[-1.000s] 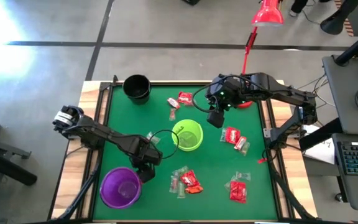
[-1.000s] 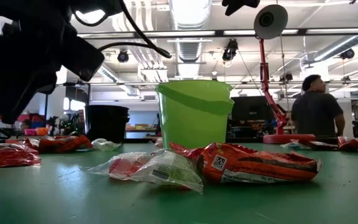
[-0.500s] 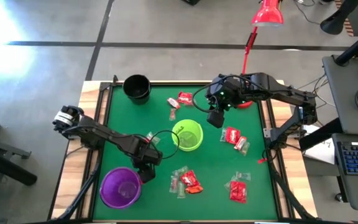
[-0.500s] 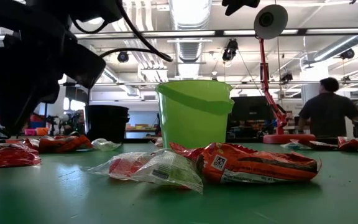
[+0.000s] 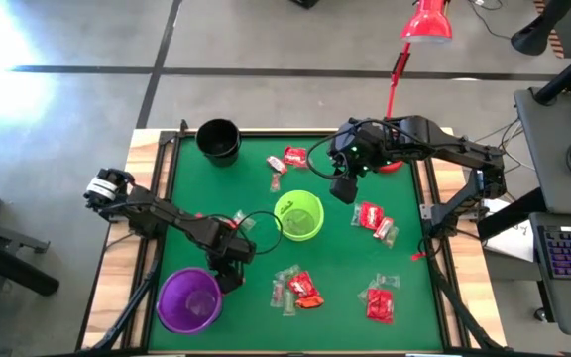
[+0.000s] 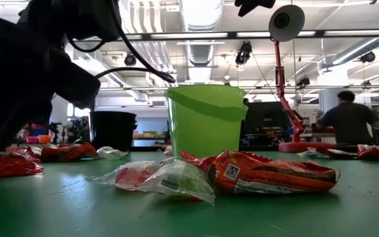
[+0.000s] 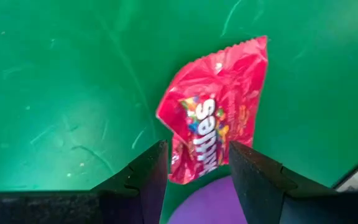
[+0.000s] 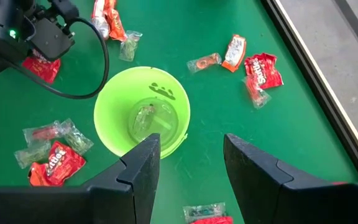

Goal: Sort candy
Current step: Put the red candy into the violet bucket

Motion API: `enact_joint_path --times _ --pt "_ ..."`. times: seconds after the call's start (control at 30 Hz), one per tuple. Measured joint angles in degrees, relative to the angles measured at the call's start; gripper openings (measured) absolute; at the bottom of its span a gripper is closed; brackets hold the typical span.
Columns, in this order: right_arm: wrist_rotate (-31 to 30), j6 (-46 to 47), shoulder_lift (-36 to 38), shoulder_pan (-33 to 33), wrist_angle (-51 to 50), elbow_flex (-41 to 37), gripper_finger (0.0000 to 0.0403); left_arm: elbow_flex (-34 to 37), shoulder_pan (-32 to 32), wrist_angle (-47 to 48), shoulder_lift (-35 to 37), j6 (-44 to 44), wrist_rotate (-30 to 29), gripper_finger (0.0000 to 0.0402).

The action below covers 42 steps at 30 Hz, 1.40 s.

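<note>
From above, the left gripper (image 5: 228, 270) has slid nearer the purple cup (image 5: 190, 298) over the last second and now hangs just beside its far-right rim. The right gripper (image 5: 343, 188) hovers unmoved just beyond the green cup (image 5: 299, 216). Candy is scattered on the green worktop (image 5: 404, 256): a cluster (image 5: 296, 289) at the near middle and more at right (image 5: 375, 220).

At table height, the left arm (image 6: 25, 72) has grown into a larger dark mass on the left, while a wrapped candy (image 6: 163, 178) lies in front of the green cup (image 6: 206, 118).

The left wrist view shows its fingers (image 7: 143, 177) parted over a red candy packet (image 7: 213, 127), with the purple cup (image 7: 210, 205) below; the grasp looks close.

The right wrist view shows released fingers (image 8: 143, 168) above the green cup (image 8: 107, 106), which holds a pale candy (image 8: 146, 118).
</note>
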<state>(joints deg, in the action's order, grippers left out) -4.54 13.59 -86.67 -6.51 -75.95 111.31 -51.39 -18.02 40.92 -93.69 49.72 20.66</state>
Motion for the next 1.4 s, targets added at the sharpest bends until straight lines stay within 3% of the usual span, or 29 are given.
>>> enact_joint_path --times 0.23,0.47,0.67,0.93,1.2,1.4 --pt "0.00 -0.01 0.00 -0.01 1.41 0.00 0.0169 0.15 0.29 -3.91 -0.42 -0.99 -0.03 0.0152" --pt "0.02 -0.12 0.00 -0.01 1.76 0.02 0.0169 -1.55 0.55 -2.67 -7.92 -4.07 3.23 0.0151" --pt "0.02 -0.21 0.00 0.01 1.74 0.02 0.0169 -7.81 0.28 4.40 -11.87 -13.17 1.59 0.0109" --pt "0.02 -0.29 0.00 0.01 1.71 0.02 0.0169 -10.65 0.37 5.77 -11.01 -16.53 -2.79 0.0008" --pt "0.02 -0.29 0.00 0.01 1.67 0.02 0.0169 -10.63 -0.01 6.69 -9.61 -14.71 -2.98 0.0002" --pt "0.02 -0.29 0.00 0.01 1.66 0.02 0.0169 -10.63 -0.54 6.71 -4.27 -11.97 -3.65 0.0001"
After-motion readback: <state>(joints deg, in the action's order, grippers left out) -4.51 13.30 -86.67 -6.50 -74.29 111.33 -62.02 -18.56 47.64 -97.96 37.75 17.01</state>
